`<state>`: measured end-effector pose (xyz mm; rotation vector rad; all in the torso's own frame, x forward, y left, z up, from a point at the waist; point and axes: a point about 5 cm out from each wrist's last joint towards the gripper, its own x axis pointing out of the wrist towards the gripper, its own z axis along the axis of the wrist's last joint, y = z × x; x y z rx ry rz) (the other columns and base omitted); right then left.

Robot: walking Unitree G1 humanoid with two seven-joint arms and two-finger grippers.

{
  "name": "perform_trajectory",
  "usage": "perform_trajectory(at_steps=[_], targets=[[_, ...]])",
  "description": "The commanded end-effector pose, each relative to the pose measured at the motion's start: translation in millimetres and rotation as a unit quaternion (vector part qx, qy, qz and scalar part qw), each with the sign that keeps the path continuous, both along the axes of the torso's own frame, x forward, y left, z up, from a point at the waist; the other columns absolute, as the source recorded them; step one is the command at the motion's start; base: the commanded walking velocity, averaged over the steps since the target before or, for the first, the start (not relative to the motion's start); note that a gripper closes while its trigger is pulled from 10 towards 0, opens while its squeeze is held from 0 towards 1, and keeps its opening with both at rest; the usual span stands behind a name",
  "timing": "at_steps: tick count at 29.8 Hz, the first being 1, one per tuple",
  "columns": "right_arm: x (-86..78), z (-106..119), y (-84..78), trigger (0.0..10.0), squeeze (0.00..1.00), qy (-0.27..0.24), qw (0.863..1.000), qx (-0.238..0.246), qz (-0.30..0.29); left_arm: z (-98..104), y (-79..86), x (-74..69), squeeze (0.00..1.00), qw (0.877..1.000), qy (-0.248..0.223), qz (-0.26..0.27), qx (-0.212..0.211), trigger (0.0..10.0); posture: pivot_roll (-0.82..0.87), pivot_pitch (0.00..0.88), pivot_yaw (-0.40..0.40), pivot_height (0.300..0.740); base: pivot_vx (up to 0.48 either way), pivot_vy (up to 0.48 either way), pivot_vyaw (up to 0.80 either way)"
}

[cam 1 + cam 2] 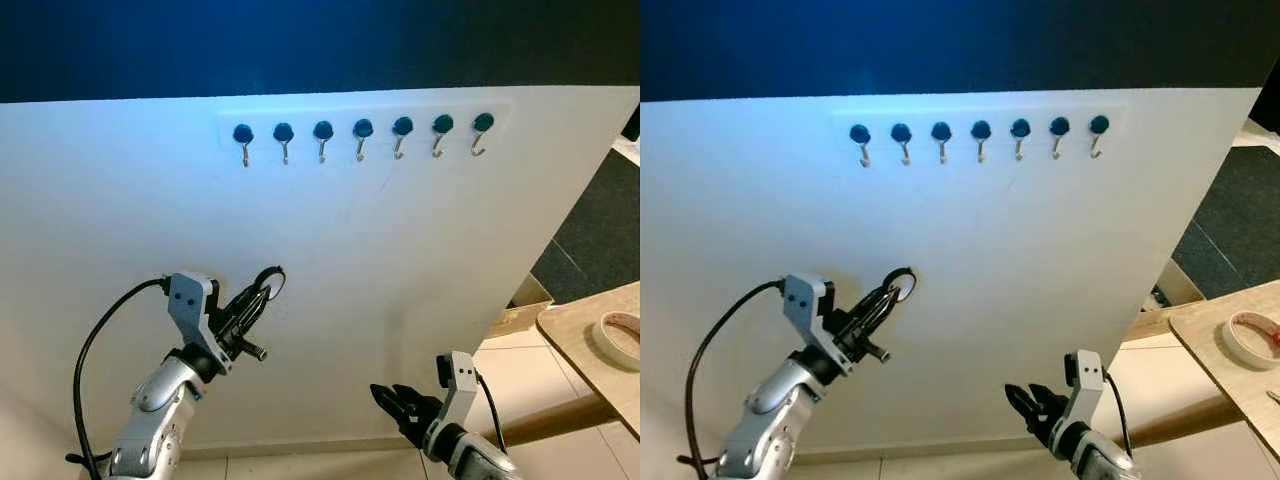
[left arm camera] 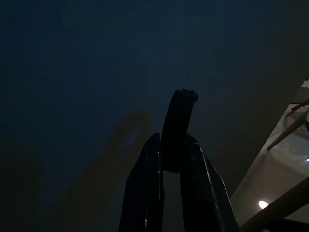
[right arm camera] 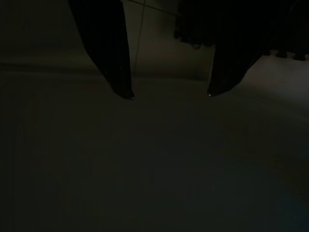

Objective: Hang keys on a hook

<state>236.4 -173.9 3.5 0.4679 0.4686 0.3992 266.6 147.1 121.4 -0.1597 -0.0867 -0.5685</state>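
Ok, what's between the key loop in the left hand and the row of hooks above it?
Nothing: in the left eye view only bare white panel separates the black key loop, pinched in the left hand, from the row of hooks.

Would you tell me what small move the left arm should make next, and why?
Probably raise the left gripper toward the hooks: it is shut on the key ring, well below the row of hooks on the white board.
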Motion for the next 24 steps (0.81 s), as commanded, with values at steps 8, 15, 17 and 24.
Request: perform_trajectory(at_steps=[8,15,17,24], targets=[[-0.1,-9.7,10.8,10.0,0.0,0.008,0.998,-0.06,0.014,49.8,-26.1,-2.1,0.0,0.987,-0.041,-0.111,-0.106,10.0,0.04,0.06,0.005,0.74,0.0,0.0,0.0],[7.7,-13.5,17.9,10.0,0.0,-0.019,0.989,-0.144,0.018,82.9,-35.6,4.0,0.0,0.979,-0.083,-0.127,-0.134,10.0,0.04,0.056,0.006,0.74,0.0,0.0,0.0],[13.1,-8.2,20.4,10.0,0.0,-0.049,0.985,-0.164,0.01,92.8,-34.7,7.0,0.0,0.979,-0.095,-0.118,-0.139,10.0,0.04,0.056,0.007,0.74,0.0,0.0,0.0],[28.4,15.1,28.6,10.0,0.0,-0.14,0.973,-0.185,-0.004,107.6,-27.1,18.0,0.0,0.981,-0.131,-0.063,-0.13,10.0,0.04,0.056,0.009,0.74,0.0,0.0,0.0]])
